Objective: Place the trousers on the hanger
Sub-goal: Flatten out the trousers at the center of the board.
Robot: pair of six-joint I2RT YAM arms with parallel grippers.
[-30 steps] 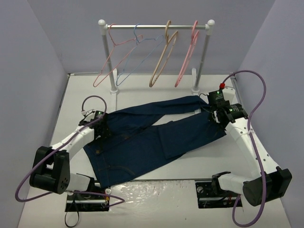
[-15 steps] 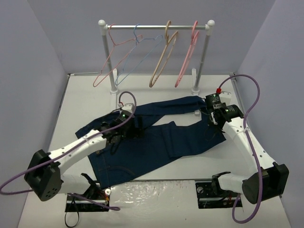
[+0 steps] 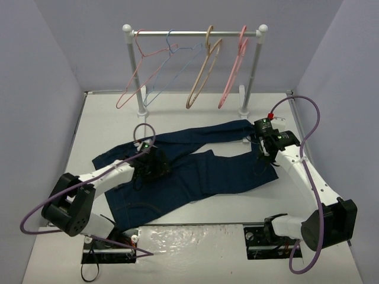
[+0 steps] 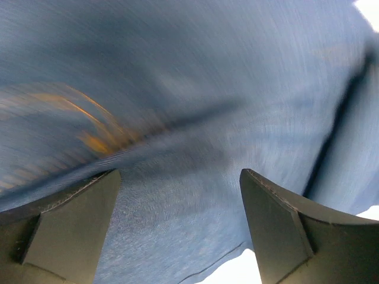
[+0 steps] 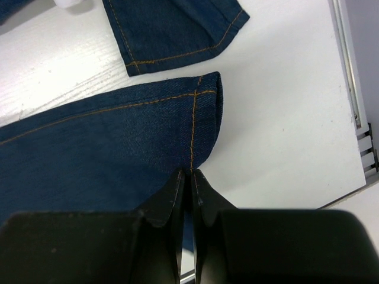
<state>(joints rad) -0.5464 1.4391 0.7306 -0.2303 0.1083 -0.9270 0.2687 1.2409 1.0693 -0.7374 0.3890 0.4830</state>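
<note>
So the trousers (image 3: 189,171) are lying flat across the middle of the table (image 3: 106,118), with the waist end down toward 7 o'clock and the two legs running off toward 2 o'clock. The left hand (image 3: 155,168) sits low over the upper part of them, about 9 o'clock from the table's centre. Its fingers are spread wide with nothing between them. The right hand (image 3: 265,155) is out at the 3 o'clock end by the leg hems, fingers pressed together and nipping the edge of the nearer leg's hem.

The tan hanger (image 3: 201,77) is nowhere near either hand. It hangs on the rail (image 3: 195,34) at 12 o'clock, between a blue hanger (image 3: 172,68) and a pink one (image 3: 232,74), with another pink one (image 3: 139,74) farther left.

From above you can't really tell what the right hand (image 5: 188,173) is doing. Its own camera shows the orange seam of the hem running straight into the closed fingertips. The left hand (image 4: 177,177) camera is just blurry blue cloth (image 4: 195,89) filling the view, both fingers standing apart over it.

As for room, there's bare white table between the trousers and the rack from 10 to 12 o'clock. The waist end lies close to the near edge at about 7 o'clock. The right wrist view shows the table's side edge near the hem.
</note>
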